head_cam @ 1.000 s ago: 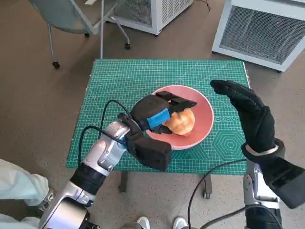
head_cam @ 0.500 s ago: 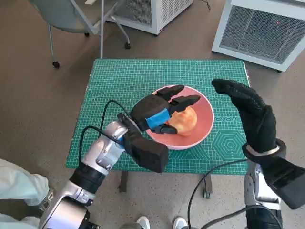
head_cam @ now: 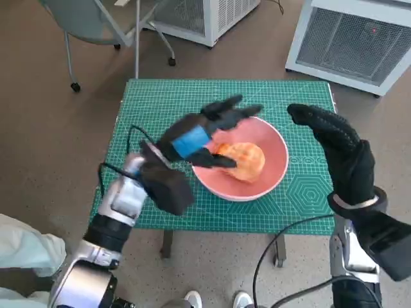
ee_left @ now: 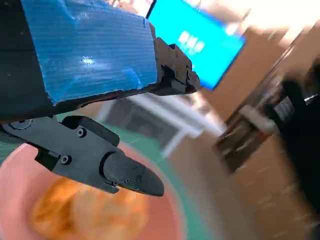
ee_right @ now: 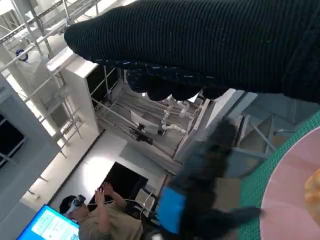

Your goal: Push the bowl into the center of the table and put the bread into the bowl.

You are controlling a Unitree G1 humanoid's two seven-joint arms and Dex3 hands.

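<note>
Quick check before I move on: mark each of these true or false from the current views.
1. The bread lies inside the pink bowl. True.
2. The left hand grips the bread. False: its fingers are spread and hold nothing.
3. The right hand presses on the bowl's rim. False: it is raised beside the bowl, apart from it.
4. The bowl stands on the green mat. True.
5. The bowl is empty. False: the bread is in it.
</note>
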